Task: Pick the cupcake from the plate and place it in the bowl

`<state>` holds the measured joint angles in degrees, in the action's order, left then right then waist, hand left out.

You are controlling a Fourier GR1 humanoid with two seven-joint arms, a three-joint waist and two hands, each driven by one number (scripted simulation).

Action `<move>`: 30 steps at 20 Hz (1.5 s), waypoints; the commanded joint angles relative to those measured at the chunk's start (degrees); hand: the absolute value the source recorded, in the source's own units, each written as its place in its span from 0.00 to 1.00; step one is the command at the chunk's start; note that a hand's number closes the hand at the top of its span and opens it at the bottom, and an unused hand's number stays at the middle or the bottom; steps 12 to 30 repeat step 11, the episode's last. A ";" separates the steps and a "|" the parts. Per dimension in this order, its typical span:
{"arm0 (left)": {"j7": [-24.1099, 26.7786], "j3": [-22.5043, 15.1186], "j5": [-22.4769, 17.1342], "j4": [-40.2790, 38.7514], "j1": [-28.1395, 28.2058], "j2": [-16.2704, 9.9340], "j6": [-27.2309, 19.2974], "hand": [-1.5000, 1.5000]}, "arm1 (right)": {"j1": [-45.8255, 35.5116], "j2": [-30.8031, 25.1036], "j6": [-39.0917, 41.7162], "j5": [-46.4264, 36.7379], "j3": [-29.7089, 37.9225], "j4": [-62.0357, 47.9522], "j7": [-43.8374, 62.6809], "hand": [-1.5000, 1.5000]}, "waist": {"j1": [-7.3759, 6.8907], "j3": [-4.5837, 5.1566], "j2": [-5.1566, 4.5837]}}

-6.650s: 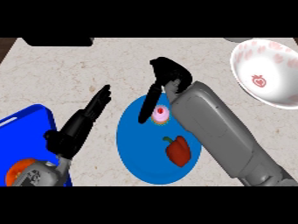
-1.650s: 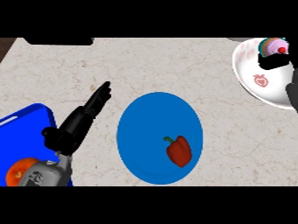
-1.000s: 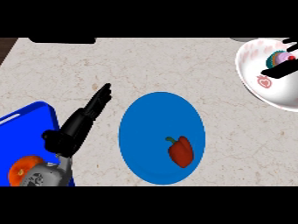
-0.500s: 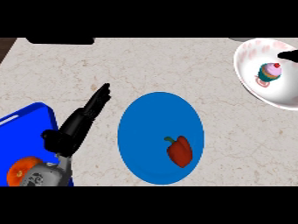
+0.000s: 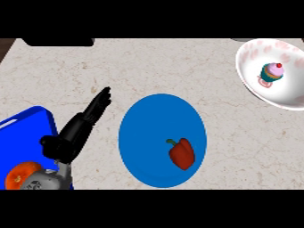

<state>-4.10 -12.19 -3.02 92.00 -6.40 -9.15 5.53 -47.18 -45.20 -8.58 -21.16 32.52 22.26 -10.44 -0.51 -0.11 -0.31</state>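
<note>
The cupcake (image 5: 271, 73), with teal wrapper, pink frosting and a red cherry, stands upright inside the white bowl with pink marks (image 5: 292, 93) at the upper right. The blue plate (image 5: 147, 129) lies in the middle of the counter, holding only a red bell pepper (image 5: 181, 153). My left hand (image 5: 75, 132) rests at the lower left beside the plate, fingers straight and pointing up, holding nothing. My right hand shows nowhere in the head view.
A blue tray (image 5: 9, 138) sits at the lower left edge with an orange fruit (image 5: 19, 175) on it. A dark object (image 5: 59, 42) lies at the counter's far edge. The marble counter ends at the left on dark wood.
My right hand carried the cupcake from the plate to the bowl, let it go there and withdrew out of view to the right. The left hand stayed still.
</note>
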 commanded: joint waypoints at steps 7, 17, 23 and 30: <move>1.14 0.74 0.86 -2.12 -1.63 1.29 0.27 0.50 | 12.29 -7.59 7.24 8.66 9.39 -8.04 -15.18 0.00 | -0.46 -0.11 -0.30; 3.34 1.20 0.36 -2.21 0.67 0.41 1.47 0.50 | 16.38 -14.84 17.94 10.61 11.42 -10.56 -17.86 0.00 | -0.53 -0.23 -0.45; 3.34 1.20 0.36 -2.21 0.67 0.41 1.47 0.50 | 16.38 -14.84 17.94 10.61 11.42 -10.56 -17.86 0.00 | -0.53 -0.23 -0.45; 3.34 1.20 0.36 -2.21 0.67 0.41 1.47 0.50 | 16.38 -14.84 17.94 10.61 11.42 -10.56 -17.86 0.00 | -0.53 -0.23 -0.45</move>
